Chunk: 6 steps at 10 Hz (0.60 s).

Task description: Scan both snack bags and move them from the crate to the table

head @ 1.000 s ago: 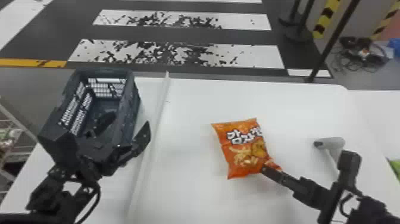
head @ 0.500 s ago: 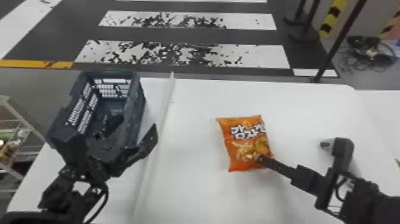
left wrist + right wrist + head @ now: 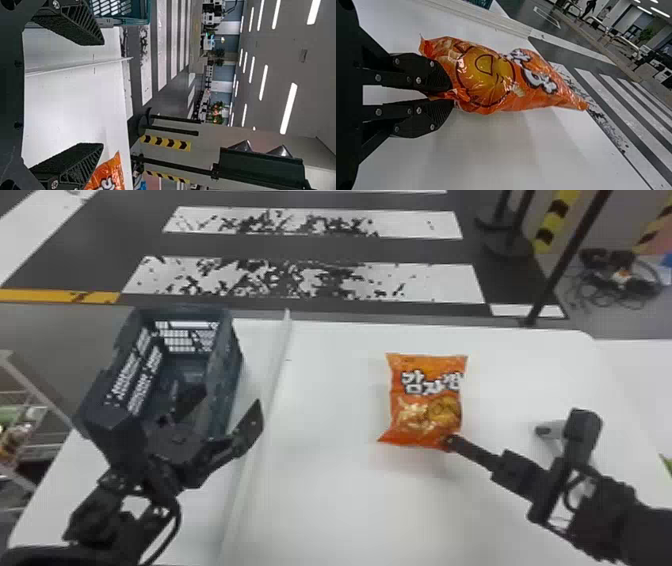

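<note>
Compared with the earlier head views, the snack bag (image 3: 427, 402) is now showing nearer to the far edge of the table (image 3: 320, 500), and it is looking less slanted. The left gripper (image 3: 232, 400) is staying by the crate (image 3: 229, 355), covering its near part, fingers wide apart and holding nothing. A pale strip (image 3: 272, 390) is running between crate and bag. The right arm is partly hiding a grey device (image 3: 549, 431). The right gripper (image 3: 449, 442) is pinching the bag's lower corner between almost closed fingers; the bag is extending beyond the fingertips, above the table
</note>
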{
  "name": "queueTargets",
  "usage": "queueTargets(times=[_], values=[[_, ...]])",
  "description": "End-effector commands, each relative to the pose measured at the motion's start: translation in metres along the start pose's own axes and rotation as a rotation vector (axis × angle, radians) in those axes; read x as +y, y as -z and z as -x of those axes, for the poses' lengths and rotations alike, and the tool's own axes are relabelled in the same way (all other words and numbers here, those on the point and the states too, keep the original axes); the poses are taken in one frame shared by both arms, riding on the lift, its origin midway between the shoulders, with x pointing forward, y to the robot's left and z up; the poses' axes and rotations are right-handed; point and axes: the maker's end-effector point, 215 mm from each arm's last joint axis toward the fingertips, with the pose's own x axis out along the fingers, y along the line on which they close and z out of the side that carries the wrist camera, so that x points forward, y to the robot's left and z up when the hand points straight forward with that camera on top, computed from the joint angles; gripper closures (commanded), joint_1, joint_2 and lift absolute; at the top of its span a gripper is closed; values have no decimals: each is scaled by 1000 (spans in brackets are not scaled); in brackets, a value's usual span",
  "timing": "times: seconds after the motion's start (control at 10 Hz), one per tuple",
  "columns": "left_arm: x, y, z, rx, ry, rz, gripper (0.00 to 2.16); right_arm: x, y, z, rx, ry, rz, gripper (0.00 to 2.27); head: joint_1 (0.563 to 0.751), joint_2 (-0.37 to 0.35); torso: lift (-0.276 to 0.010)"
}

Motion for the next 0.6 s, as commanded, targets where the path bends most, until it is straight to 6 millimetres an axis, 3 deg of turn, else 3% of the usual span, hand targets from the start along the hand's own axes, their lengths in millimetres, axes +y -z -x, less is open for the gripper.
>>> queueTargets(times=[0.0,0.2,0.4,0.5], values=[[0,0,1,1,-1,0,87,8,-20,10,-62,-9,35,2256,695,1,-88],[1,0,2,1,-2,0,87,24,-56,39,-163,64,239,2260,695,-12,-88],[1,1,1,1,-3,0,87,51,-69,64,-183,207,562,2256,695,-38,-88],[1,0,1,-4,-3,-1,87,55,-66,66,-154,311,751,2256,695,-40,-88]])
